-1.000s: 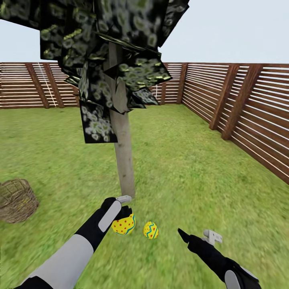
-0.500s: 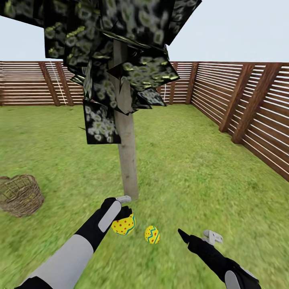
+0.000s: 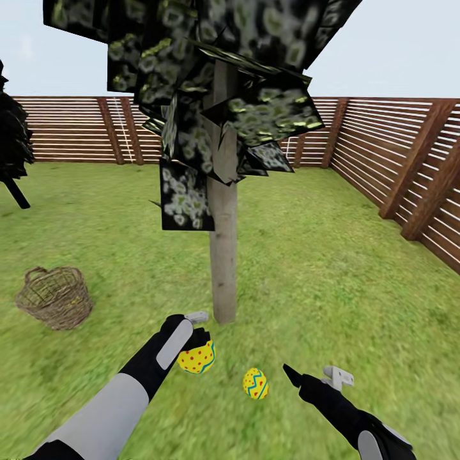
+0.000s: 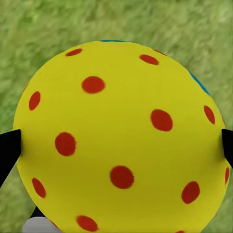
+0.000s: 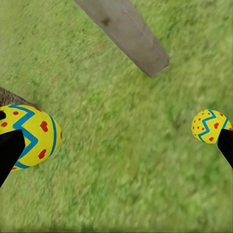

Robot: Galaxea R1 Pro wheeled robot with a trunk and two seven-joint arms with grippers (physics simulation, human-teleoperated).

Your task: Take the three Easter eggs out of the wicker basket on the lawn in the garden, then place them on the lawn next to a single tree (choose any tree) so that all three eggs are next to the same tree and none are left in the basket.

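Observation:
My left gripper (image 3: 195, 333) is shut on a yellow Easter egg (image 3: 197, 358) with red dots, held just above the lawn (image 3: 332, 281) in front of the tree (image 3: 223, 268). In the left wrist view that egg (image 4: 121, 141) sits between the two black fingertips (image 4: 8, 149). A second egg (image 3: 255, 383) lies on the grass right of it, near the trunk's foot. My right gripper (image 3: 315, 377) hangs open and empty beside it. The right wrist view has two eggs, one (image 5: 31, 136) close by and one (image 5: 208, 125) farther off, with the trunk (image 5: 126, 34) beyond. The wicker basket (image 3: 55, 297) stands on the grass at the left; its inside is partly visible.
A brown slatted fence (image 3: 396, 160) closes the garden at the back and right. A smaller dark-trunked tree (image 3: 13, 153) stands at the far left. Low blocky foliage (image 3: 211, 128) hangs over the trunk. Open grass lies between the basket and the tree.
The camera has turned left, so tree, fence and grass egg slid right and the basket came fully into view. Both arms keep their pose; the left still holds its egg.

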